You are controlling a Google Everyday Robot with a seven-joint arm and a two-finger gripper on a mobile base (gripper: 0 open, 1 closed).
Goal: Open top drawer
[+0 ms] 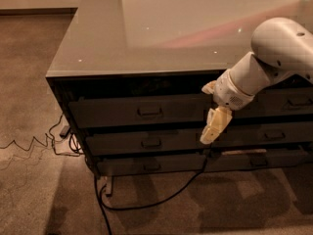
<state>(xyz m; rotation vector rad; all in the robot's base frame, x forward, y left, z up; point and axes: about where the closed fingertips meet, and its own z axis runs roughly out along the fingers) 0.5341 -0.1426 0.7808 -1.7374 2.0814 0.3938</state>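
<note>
Pale yellow, the tool is hanging down in front of the dark drawers, and it is spread. It is sitting on the end of a big white arm that is coming in from the right. The tool is pointing down past the right end of the top drawer. That drawer is lying just under the grey surface, and its front is facing out, so its inside is not showing. Its little bar handle is sitting in the middle, well to the left of the tool. Two thinner drawers, the middle drawer and the bottom drawer, are lying under it. More dark drawers are standing to the right, behind the arm. A black cable is curling over the brown floor below.
</note>
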